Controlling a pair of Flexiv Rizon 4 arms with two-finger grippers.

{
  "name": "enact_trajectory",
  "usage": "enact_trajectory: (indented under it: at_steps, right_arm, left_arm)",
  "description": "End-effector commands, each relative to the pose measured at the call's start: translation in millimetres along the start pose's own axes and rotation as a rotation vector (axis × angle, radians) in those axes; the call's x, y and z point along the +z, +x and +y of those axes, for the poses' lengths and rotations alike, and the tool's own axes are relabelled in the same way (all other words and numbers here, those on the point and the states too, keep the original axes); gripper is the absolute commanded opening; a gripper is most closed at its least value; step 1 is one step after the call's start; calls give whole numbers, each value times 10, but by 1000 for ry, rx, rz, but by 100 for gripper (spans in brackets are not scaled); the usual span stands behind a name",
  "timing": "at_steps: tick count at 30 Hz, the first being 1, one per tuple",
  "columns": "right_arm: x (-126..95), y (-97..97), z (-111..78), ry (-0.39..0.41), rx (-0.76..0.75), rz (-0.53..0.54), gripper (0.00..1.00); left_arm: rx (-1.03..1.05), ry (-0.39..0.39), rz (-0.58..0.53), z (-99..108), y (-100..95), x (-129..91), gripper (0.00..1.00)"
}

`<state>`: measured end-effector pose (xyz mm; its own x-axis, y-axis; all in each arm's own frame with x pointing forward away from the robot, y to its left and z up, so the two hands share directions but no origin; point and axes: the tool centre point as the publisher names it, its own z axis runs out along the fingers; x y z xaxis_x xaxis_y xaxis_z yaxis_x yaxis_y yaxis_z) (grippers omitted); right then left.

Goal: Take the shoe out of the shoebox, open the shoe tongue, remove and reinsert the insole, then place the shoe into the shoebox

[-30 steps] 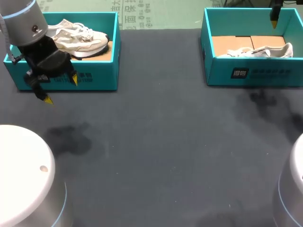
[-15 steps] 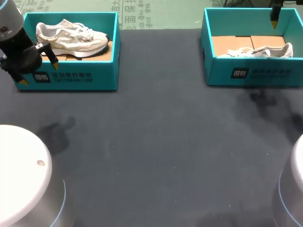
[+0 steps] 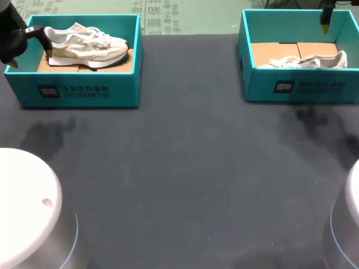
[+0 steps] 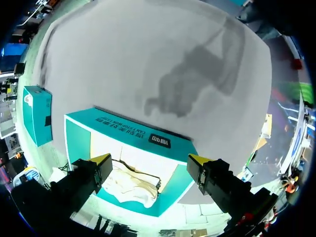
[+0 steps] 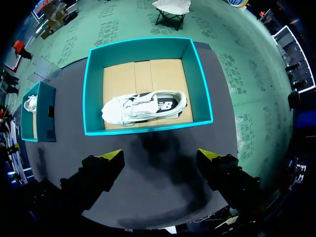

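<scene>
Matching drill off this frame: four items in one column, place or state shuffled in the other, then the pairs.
1 left gripper
2 right gripper
3 white sneaker in left teal shoebox
4 white sneaker in right teal shoebox

A standing upright on cardboard
B open, straddling a box's end
C open, whole box ahead of its fingers
D heel by a yellow fingertip

Pairs: 1-B, 2-C, 3-D, 4-A

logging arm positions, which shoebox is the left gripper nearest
The left-hand shoebox: the left gripper hangs at its outer end, jaws open. The other shoebox sits far off to the right.
</scene>
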<state>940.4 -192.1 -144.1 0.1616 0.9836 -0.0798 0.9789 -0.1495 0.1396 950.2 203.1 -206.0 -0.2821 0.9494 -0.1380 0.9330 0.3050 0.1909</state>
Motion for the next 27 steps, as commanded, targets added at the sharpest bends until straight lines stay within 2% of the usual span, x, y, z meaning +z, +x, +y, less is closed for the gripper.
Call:
enact_trajectory:
  at_steps: [1,9,10,13,15,19,20,22,24,25,27]
  right_arm:
    - [0,-2,-2,0,0,0,100]
    - [0,-2,-2,0,0,0,100]
    - [0,-2,-2,0,0,0,100]
    - [0,-2,-2,0,0,0,100]
    - [0,-2,-2,0,0,0,100]
    - [0,-2,-2,0,0,0,100]
    - [0,-2,-2,0,0,0,100]
    - [0,-2,-2,0,0,0,100]
    - [0,-2,-2,0,0,0,100]
    - [0,-2,-2,0,0,0,100]
    - [0,-2,-2,0,0,0,100]
  left_arm:
    - [0,53,12,199,-55,24,100]
    - [45,51,-2,184,-69,43,100]
    - [64,73,21,233,-69,93,100]
    - [122,98,52,490,-33,202,100]
    - [128,56,64,701,-2,261,100]
    - [151,39,82,1167,20,351,100]
    - [189,66,79,1313,21,377,100]
    - [188,45,81,1480,20,396,100]
    - [274,86,63,1722,14,417,100]
    - [298,119,59,1798,17,426,100]
    - [298,119,59,1798,17,426,100]
